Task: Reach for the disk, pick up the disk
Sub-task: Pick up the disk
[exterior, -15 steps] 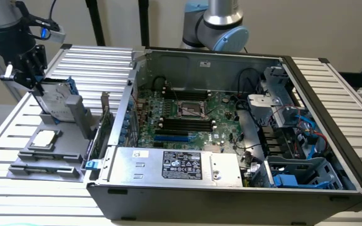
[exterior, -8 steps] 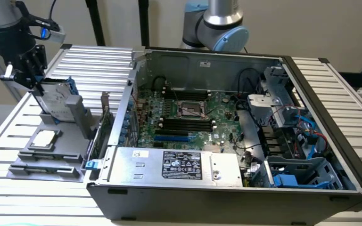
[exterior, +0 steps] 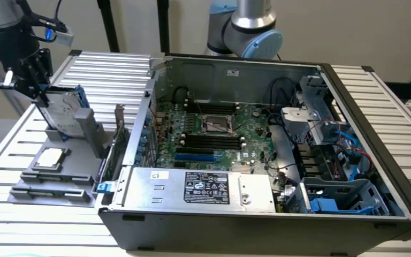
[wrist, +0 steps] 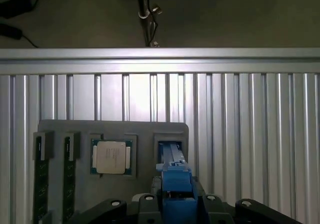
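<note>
The disk stands on edge, slightly tilted, at the exterior view's left. It is silver-grey with a white label and a blue rail along its edge. Its lower end is down at a slot of the grey holder. My gripper comes down from above and is shut on the disk's upper part. In the wrist view the disk's blue rail runs edge-on between the jaws of my gripper, above the holder's slot.
A small square silver chip lies in a pocket of the holder beside the disk. An open computer case fills the exterior view's right on the slatted metal table. A second arm's base stands behind the case.
</note>
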You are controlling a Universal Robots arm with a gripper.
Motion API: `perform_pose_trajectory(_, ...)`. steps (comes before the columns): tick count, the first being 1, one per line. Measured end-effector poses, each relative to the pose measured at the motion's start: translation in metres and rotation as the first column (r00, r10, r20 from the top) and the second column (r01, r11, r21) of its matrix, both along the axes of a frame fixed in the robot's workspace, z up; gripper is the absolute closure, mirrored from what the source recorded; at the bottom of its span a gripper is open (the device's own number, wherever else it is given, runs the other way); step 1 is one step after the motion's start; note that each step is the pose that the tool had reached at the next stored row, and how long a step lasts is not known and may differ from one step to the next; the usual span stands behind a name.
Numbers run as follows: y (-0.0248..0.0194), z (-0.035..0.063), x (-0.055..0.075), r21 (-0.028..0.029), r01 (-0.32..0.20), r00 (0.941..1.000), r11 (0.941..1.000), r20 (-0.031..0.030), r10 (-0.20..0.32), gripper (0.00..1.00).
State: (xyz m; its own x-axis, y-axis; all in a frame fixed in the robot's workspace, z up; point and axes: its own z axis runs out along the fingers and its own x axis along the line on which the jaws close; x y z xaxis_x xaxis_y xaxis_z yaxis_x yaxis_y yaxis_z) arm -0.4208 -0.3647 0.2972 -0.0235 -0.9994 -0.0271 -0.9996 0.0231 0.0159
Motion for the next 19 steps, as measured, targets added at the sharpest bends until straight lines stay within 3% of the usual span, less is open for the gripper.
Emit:
perform_pose_trajectory(10, -0.0003, 0.0452, 0.012, 0.0005, 0.000, 1.0000, 1.0000, 0.0000, 0.000, 0.67)
perform_pose_trajectory(19, -0.0028, 0.0861, 0.033, 0.0008, -0.002, 1.0000, 1.0000, -0.0002, 0.002, 0.67)
